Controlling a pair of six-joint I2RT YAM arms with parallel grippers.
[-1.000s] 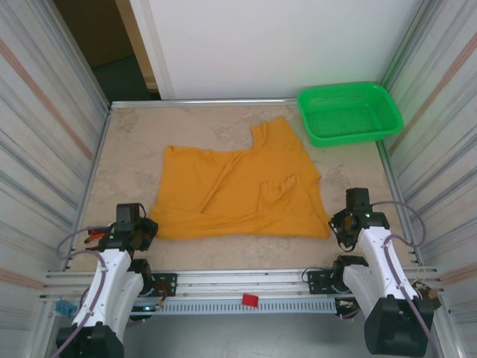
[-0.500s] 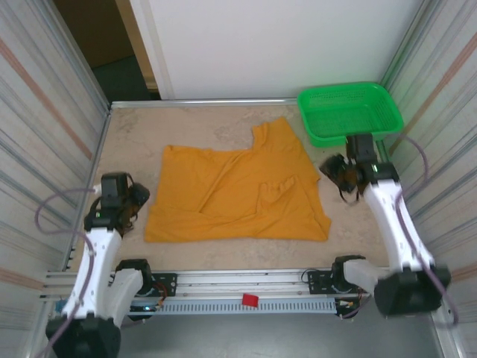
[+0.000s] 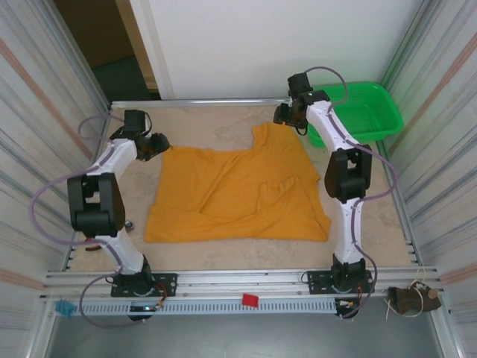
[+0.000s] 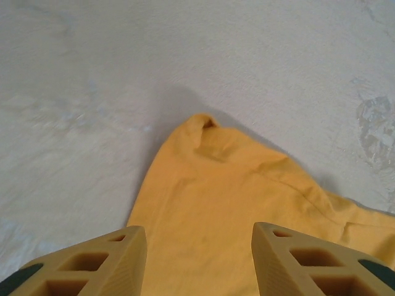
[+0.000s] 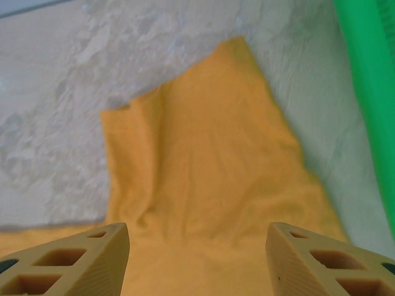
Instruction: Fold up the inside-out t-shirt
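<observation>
Both arms have swung from the near edge out to the far side of the table (image 3: 134, 186), while the t-shirt (image 3: 238, 190) has kept its place, spread flat over the middle with one sleeve reaching toward the far edge beside the green basket (image 3: 343, 87) in the far right corner. Now the left gripper (image 4: 194, 237) hangs over the shirt's far left corner, fingers parted and holding nothing, cloth below the gap. The right gripper (image 5: 197, 237) hovers likewise over the far sleeve, also spread and empty. This cloth looks light, soft and limp: it should sag from any pinch, drag across the table and crease rather than hold a shape, so a hold at corners or hemmed edges seems best, here the far left corner and the sleeve end. A small pucker sits right of centre. No tag, brand or print shows on the upper face; nothing can be read.
</observation>
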